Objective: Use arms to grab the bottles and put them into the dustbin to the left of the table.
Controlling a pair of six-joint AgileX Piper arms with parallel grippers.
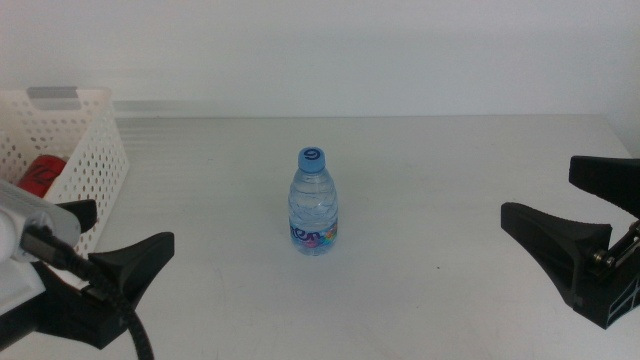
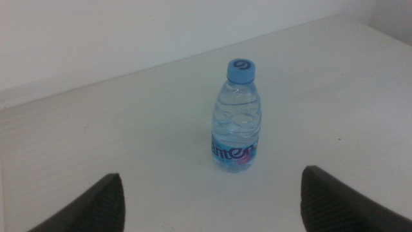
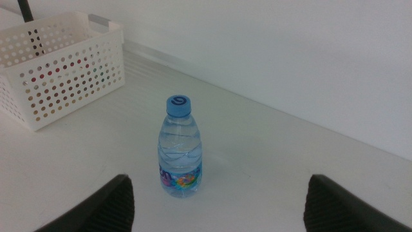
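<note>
My left gripper (image 1: 115, 240) and right gripper (image 1: 570, 205) wait spread wide at the near corners of the plain white table (image 1: 450, 160); the small clear blue-capped water bottle (image 1: 316, 203) stands upright mid-table, the white perforated plastic basket (image 1: 95, 150) at the left edge holding something red (image 1: 42, 171)

All three views are brightly and evenly lit, with a slightly cool cast. The table (image 1: 430, 170) is rendered as a pale, almost washed-out white, and little contrast is left between it and the wall behind. Only a faint, soft shadow is cast at the base of the water bottle (image 1: 316, 203), so the light appears diffuse and from above. Small highlights are seen on the bottle's clear plastic in the wrist views. The basket (image 1: 88, 150) holes are resolved sharply. In both wrist views the dark jaws at the bottom edge are blurred and out of focus. Slight softness is noticed overall.
</note>
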